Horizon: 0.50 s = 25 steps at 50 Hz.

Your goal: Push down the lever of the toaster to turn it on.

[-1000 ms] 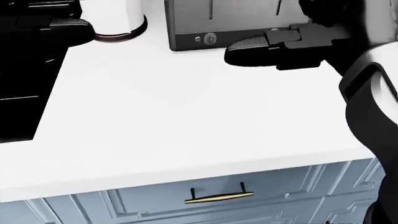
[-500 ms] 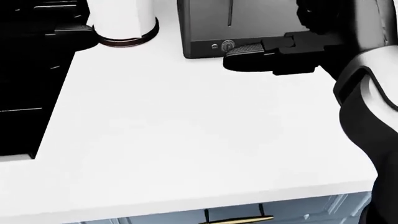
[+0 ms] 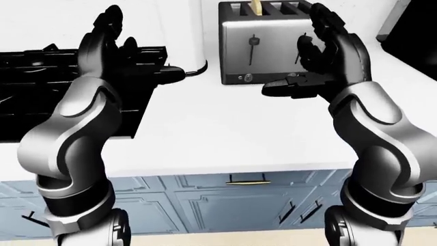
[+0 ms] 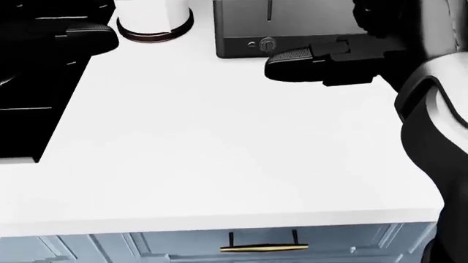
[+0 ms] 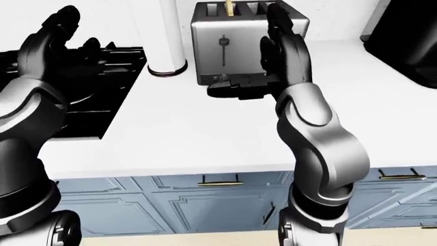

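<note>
No readable text, labels or numbers anywhere.

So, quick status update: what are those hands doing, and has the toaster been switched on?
Both robot hands open: left raised over the stove, right raised beside the toaster. Lever still up, untouched. Nothing in the way.

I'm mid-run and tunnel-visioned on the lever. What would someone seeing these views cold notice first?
Probably the two big black hands raised open in the eye views: the right hand hangs just before the steel toaster at the top centre, and the left hand stands over the black stove at the left. Next, the toaster's lever sits high in its slot, untouched, with a slice of bread poking out of the top.
</note>
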Tool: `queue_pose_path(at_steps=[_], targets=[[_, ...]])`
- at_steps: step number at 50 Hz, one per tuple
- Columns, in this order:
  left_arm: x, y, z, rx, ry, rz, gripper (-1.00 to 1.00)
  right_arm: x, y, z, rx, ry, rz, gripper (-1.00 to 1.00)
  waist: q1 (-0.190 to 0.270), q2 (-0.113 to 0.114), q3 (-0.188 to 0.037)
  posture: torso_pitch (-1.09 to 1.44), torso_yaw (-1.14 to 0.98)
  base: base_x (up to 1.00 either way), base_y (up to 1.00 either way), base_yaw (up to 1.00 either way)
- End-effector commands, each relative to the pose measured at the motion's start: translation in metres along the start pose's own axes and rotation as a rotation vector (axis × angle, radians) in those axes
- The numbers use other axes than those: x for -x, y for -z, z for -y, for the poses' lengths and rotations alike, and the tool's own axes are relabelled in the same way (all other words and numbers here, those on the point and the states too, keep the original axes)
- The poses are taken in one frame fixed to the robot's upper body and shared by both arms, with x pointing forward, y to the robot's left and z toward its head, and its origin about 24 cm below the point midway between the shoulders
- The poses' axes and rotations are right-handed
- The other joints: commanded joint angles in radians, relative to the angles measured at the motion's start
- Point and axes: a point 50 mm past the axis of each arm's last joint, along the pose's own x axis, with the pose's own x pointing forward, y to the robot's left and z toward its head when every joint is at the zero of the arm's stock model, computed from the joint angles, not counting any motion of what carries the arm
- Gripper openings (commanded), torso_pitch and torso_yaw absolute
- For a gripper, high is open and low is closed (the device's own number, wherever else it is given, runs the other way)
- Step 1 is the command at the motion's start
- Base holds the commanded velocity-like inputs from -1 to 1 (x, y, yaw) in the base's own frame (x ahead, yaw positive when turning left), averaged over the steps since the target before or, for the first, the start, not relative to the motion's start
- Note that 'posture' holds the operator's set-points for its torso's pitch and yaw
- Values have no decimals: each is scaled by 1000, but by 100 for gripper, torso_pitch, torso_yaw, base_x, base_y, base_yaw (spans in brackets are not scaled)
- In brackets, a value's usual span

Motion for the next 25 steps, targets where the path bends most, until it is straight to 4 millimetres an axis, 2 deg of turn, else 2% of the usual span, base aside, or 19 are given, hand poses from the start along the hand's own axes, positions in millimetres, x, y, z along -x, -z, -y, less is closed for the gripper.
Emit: queue_pose_path(at_steps=[1,5,6,7,8,9,10,12,14,15,16,17,19,22,23,25], targets=[[2,-15,1,1,7,75,100,2,-14,0,2,3,77,100,-2,-2,-22,0,0,0,0,0],[2,-15,0,2,3,75,100,2,-16,0,-15,-3,94,100,-3,3,-25,0,0,0,0,0],[1,-15,0,2,2,76,100,2,-16,0,-15,-5,96,100,-4,5,-46,0,0,9,0,0],[2,-16,1,3,2,76,100,2,-16,0,-14,-7,98,100,-3,5,-45,0,0,45,0,0],[3,-17,1,2,3,78,100,3,-18,-1,-13,-10,100,100,2,2,-7,0,0,63,0,0],[4,-18,1,2,3,79,100,3,-17,-1,-13,-12,100,100,-3,-3,15,0,0,69,0,0],[3,-17,1,3,3,79,100,4,-17,-1,-14,-12,100,100,-4,0,14,0,0,70,0,0],[3,-17,1,3,4,80,100,4,-17,-1,-15,-10,101,100,3,-13,-5,0,0,71,0,0],[3,-17,1,4,3,80,100,3,-17,-1,-12,-8,97,100,16,-30,-5,0,0,48,0,0],[3,-17,1,4,2,79,100,3,-16,-1,-12,-7,96,100,13,-43,-15,0,0,6,0,0],[3,-17,0,4,2,80,100,3,-16,-1,-11,-8,98,100,15,-68,-48,0,0,0,0,0],[3,-17,0,4,2,80,100,3,-17,-1,-11,-7,100,100,23,-71,-55,0,0,0,0,0],[3,-18,0,4,2,81,100,3,-17,-1,-13,-7,102,100,31,-63,-25,0,0,0,0,0],[4,-17,1,5,2,81,100,4,-18,-1,-13,-7,104,100,24,-64,-17,0,0,0,0,0],[3,-17,1,4,2,81,100,4,-18,-1,-12,-7,104,100,18,-55,-13,0,0,0,0,0],[3,-18,0,5,0,81,100,4,-18,-1,-11,-8,104,100,9,-24,-13,0,0,0,0,0]])
